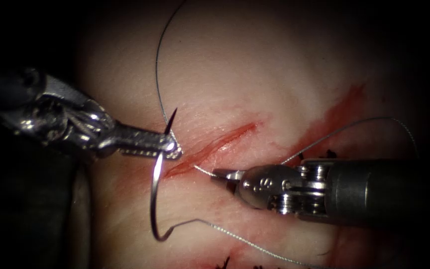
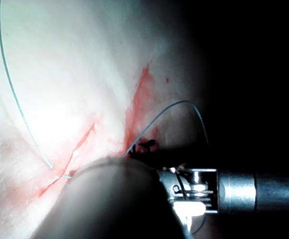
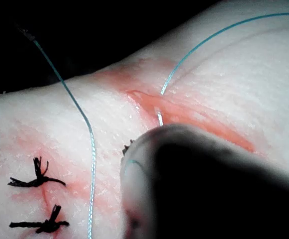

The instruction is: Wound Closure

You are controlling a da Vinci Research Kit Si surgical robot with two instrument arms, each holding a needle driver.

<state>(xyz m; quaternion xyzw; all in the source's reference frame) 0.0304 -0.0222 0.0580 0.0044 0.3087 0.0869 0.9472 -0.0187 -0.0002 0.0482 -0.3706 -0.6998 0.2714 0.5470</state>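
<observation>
The tissue (image 1: 255,74) has a short red cut (image 1: 225,139) running at a slant. My left tool (image 1: 172,148) is at the cut's left end, jaws shut on the curved needle (image 1: 152,199) a little behind its point. The needle is out of the tissue: its dark point sticks up above the jaws and its body curves down to the left of the cut. Thread (image 1: 235,236) trails from the needle's tail. My right tool (image 1: 218,174) lies just right of the cut, jaws shut on the thread where it leaves the wound. The cut (image 3: 184,112) with thread (image 3: 160,117) entering it also appears in the right wrist view.
A long thread loop (image 1: 158,65) arcs up over the tissue, and another (image 1: 384,118) bends above the right tool's shaft. Red fluid (image 1: 339,114) streaks the tissue at the right. Black knotted stitches (image 3: 35,180) lie beside a blue strand (image 3: 90,149). The right tool's shaft (image 2: 243,191) crosses the left wrist view.
</observation>
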